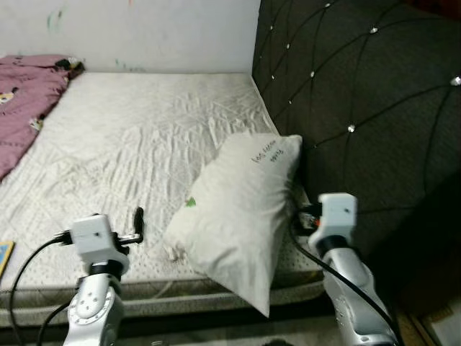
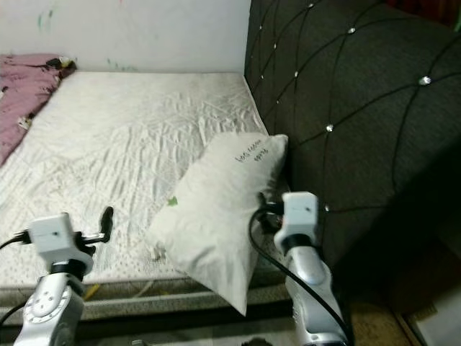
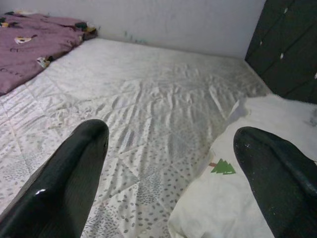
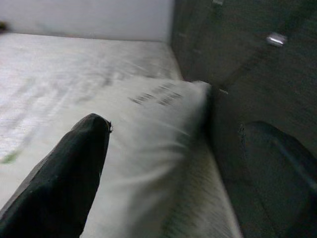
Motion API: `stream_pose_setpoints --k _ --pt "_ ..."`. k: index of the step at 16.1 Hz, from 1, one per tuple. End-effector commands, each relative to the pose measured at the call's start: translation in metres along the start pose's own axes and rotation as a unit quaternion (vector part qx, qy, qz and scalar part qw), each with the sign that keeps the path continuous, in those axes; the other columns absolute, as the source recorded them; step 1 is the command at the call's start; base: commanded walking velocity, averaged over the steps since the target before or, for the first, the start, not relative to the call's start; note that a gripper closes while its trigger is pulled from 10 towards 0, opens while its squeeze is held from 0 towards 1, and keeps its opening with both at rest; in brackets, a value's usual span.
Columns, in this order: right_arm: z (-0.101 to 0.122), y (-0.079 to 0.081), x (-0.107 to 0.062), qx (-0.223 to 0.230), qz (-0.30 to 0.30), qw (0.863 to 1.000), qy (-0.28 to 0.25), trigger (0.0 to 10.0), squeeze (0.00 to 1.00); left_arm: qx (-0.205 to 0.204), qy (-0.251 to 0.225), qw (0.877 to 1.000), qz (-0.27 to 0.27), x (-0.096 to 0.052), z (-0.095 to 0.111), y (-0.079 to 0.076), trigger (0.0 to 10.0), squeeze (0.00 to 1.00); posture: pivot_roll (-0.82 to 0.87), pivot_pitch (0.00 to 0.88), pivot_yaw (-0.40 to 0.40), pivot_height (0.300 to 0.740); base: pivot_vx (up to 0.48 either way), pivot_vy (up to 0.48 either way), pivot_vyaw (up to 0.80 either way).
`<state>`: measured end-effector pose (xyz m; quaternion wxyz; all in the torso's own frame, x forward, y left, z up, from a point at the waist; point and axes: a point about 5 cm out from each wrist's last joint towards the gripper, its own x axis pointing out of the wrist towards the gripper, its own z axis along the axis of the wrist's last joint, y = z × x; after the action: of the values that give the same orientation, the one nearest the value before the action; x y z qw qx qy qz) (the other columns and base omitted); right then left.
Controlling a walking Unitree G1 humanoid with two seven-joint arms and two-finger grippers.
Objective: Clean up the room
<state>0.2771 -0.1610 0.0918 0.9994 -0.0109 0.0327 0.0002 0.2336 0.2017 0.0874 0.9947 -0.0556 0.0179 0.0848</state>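
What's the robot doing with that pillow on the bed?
The robot stands at the edge of the bed with both arms raised toward a white pillow, which lies by the dark padded headboard and hangs a bit over the mattress edge. The left gripper is open beside the pillow, and the right gripper is open at its other side, near the headboard. Neither holds it yet. A purple blanket lies at the far corner.
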Motion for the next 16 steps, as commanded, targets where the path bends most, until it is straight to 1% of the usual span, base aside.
stream_pose_setpoints --k 1,2,4,5,7,9,10,11,13,15,16 --pt "0.004 -0.01 -0.002 -0.003 -0.029 1.0 -0.006 10.0 0.0 -0.006 -0.01 1.0 0.002 -0.001 0.004 0.001 10.0 0.0 0.06 0.074 -0.023 0.681 0.0 0.0 0.0" --pt "0.002 -0.023 -0.007 -0.03 -0.068 0.997 -0.004 10.0 0.0 0.004 -0.004 1.0 0.027 -0.005 0.003 0.009 10.0 0.0 0.06 0.083 -0.019 0.681 0.0 0.0 0.0" --pt "-0.001 -0.028 -0.009 -0.022 -0.077 0.997 0.004 10.0 0.0 0.015 0.001 1.0 0.026 -0.009 0.001 0.011 10.0 0.0 0.05 0.088 -0.018 0.681 0.0 0.0 0.0" --pt "-0.001 -0.028 -0.008 -0.022 -0.077 0.997 0.005 10.0 0.0 0.016 0.003 1.0 0.026 -0.009 0.001 0.011 10.0 0.0 0.05 0.089 -0.019 0.681 0.0 0.0 0.0" --pt "0.005 -0.024 -0.005 -0.035 -0.069 0.997 -0.027 10.0 0.0 0.021 -0.003 1.0 0.016 -0.008 0.002 0.008 10.0 0.0 0.06 0.083 -0.023 0.681 0.0 0.0 0.0" --pt "0.006 -0.023 -0.004 -0.02 -0.071 0.997 -0.028 10.0 0.0 0.022 -0.004 1.0 0.016 -0.006 0.002 0.007 10.0 0.0 0.06 0.083 -0.023 0.681 0.0 0.0 0.0" --pt "0.005 -0.022 -0.005 -0.01 -0.073 0.997 -0.023 10.0 0.0 0.017 -0.004 1.0 0.012 -0.006 0.002 0.007 10.0 0.0 0.06 0.083 -0.023 0.681 0.0 0.0 0.0" --pt "0.002 -0.02 -0.007 0.004 -0.06 0.998 -0.015 10.0 0.0 0.007 -0.004 1.0 0.009 -0.005 0.001 0.008 10.0 0.0 0.06 0.081 -0.023 0.681 0.0 0.0 0.0" --pt "0.0 -0.017 -0.007 0.0 -0.055 0.998 -0.016 10.0 0.0 0.008 -0.002 1.0 0.011 -0.003 0.001 0.01 10.0 0.0 0.06 0.083 -0.022 0.681 0.0 0.0 0.0" --pt "0.0 -0.017 -0.006 0.006 -0.054 0.998 -0.014 10.0 0.0 0.028 0.004 1.0 0.003 -0.002 -0.001 0.007 10.0 0.0 0.06 0.082 -0.023 0.681 0.0 0.0 0.0" --pt "-0.002 -0.016 -0.006 0.006 -0.048 0.999 -0.009 10.0 0.0 0.03 0.004 1.0 0.001 -0.002 -0.001 0.006 10.0 0.0 0.06 0.081 -0.024 0.677 0.0 0.0 0.0"
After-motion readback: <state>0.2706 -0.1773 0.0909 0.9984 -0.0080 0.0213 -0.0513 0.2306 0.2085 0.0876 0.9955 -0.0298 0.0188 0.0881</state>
